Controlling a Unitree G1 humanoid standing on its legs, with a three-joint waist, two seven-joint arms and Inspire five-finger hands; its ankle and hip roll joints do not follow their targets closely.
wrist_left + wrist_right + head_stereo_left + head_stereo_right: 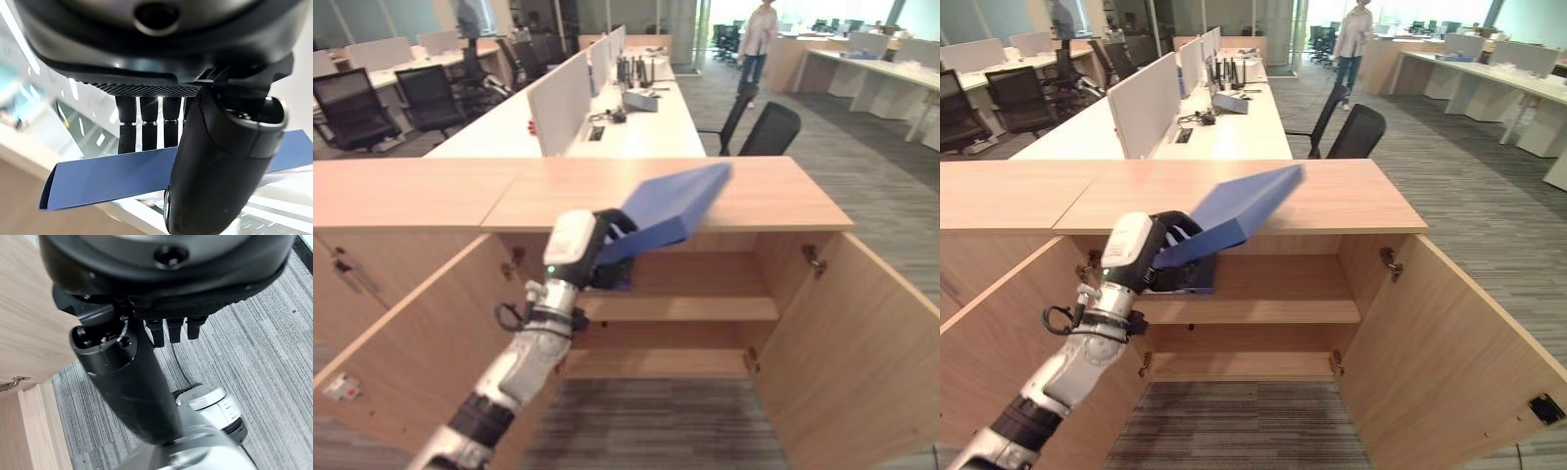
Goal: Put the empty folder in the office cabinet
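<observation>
Blue folder, clamped in the left robot hand, tilts above the cabinet top and could snag its edge; right robot hand hangs slack, empty

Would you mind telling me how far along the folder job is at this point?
Done: the cabinet doors stand open and the folder is picked up. In hand: the left hand grips the blue folder at one end, tilted upward in front of the cabinet's top edge. Left: lowering it onto a shelf and letting go. The right hand hangs idle over the carpet.
</observation>
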